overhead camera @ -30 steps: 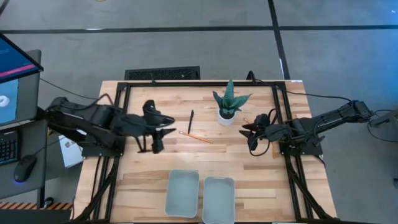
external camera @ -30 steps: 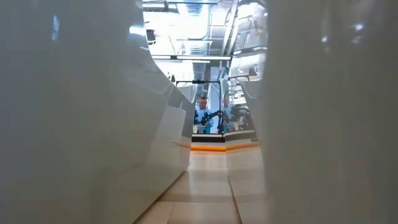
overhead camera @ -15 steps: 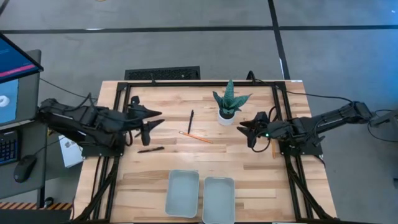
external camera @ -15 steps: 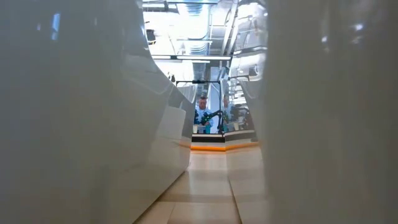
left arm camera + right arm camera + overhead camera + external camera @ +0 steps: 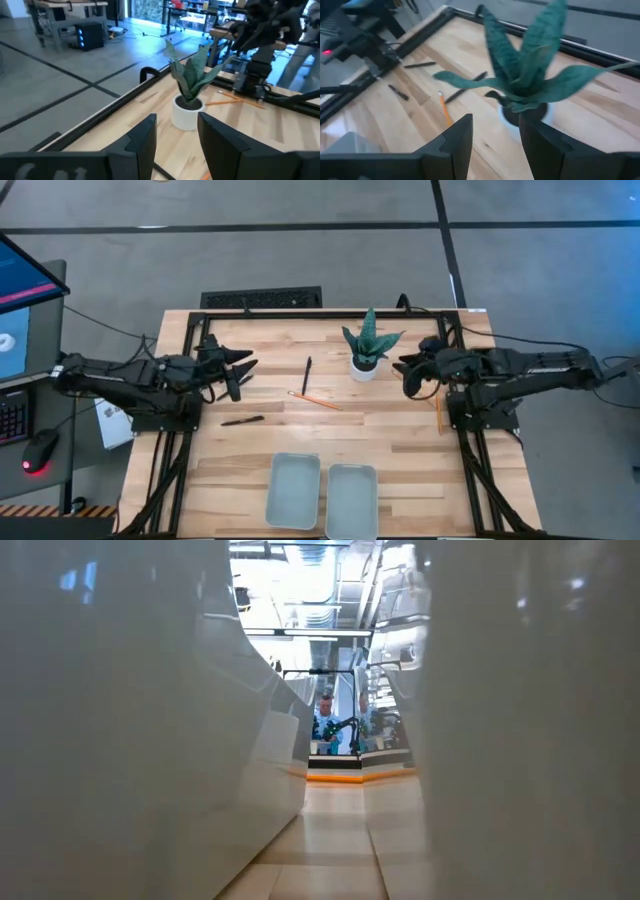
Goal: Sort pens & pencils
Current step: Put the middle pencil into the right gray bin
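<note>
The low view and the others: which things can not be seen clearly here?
- Low view: the two trays fill the picture and hide table, pens, pencils and both grippers.
- High view: a pencil lies against the right frame rail, partly hidden.
- Right wrist view: the plant is blurred and hides the table behind it.

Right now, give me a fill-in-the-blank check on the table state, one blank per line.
The two trays are both ___.
The plant stands in a ___ pot.
The left end effector is ___ and holds nothing.
The orange pencil beside the plant lies near a black ___.
Missing words: empty; white; open; pen.
</note>
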Robot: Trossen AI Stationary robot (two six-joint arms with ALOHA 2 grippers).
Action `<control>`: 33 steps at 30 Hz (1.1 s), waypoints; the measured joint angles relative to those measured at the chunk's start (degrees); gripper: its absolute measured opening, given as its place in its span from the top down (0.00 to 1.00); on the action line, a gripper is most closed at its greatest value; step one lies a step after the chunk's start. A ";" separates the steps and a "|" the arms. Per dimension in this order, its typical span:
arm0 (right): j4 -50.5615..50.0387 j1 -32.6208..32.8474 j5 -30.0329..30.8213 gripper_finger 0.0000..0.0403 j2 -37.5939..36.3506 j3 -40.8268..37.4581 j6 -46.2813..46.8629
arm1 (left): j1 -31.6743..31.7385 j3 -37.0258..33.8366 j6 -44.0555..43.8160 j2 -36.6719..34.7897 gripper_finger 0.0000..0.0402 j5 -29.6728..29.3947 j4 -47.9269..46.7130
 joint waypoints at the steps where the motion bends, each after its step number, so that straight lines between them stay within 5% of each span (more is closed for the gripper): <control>1: -2.06 -0.51 -0.06 0.55 0.00 1.05 0.18 | 0.41 -1.32 0.38 -0.19 0.67 0.42 1.64; 8: -9.73 -2.28 -0.91 0.55 0.01 3.75 0.75 | 3.51 -10.13 0.50 -2.18 0.67 5.88 11.16; 17: -20.39 -3.88 -7.04 0.55 0.02 3.75 8.97 | 3.97 -15.81 -0.29 -8.54 0.67 5.72 11.11; 33: -24.02 -4.47 -12.86 0.50 6.63 3.68 8.57 | 3.97 -22.66 -1.51 -21.08 0.67 6.36 10.64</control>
